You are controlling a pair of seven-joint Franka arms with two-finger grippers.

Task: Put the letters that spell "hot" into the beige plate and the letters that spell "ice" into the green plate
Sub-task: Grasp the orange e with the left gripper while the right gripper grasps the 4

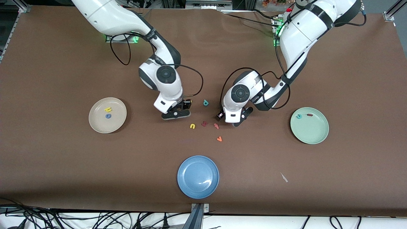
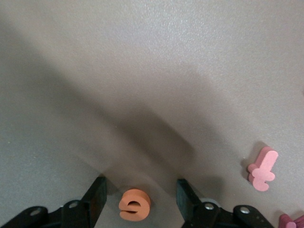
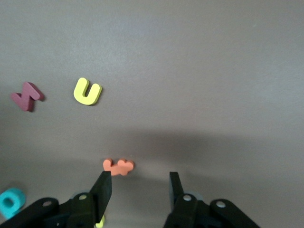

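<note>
Left pincer (image 2: pixel 142 190) low over the bench (image 1: pixel 63 165), fingers apart, straddling the orange round foam e (image 2: pixel 135 204) with gaps on both sides. We'd centre, clamp gently, then lift straight up. The salmon f-like foam letter (image 2: pixel 262 168) lies near.

The run to the pale mint-green shallow plate (image 1: pixel 318 137), which holds the teal c (image 1: pixel 299 116) and dark red bar i (image 1: pixel 309 114), is bare bench.

Right pincer (image 3: pixel 138 183) is apart and empty. A small orange foam letter (image 3: pixel 118 166), likely the t, sits just beside one fingertip (image 3: pixel 105 183), so the pincer needs shifting over. The cream-beige shallow plate (image 1: pixel 95 122) holds the yellow h (image 1: pixel 107 109) and blue ring o (image 1: pixel 108 116).
</note>
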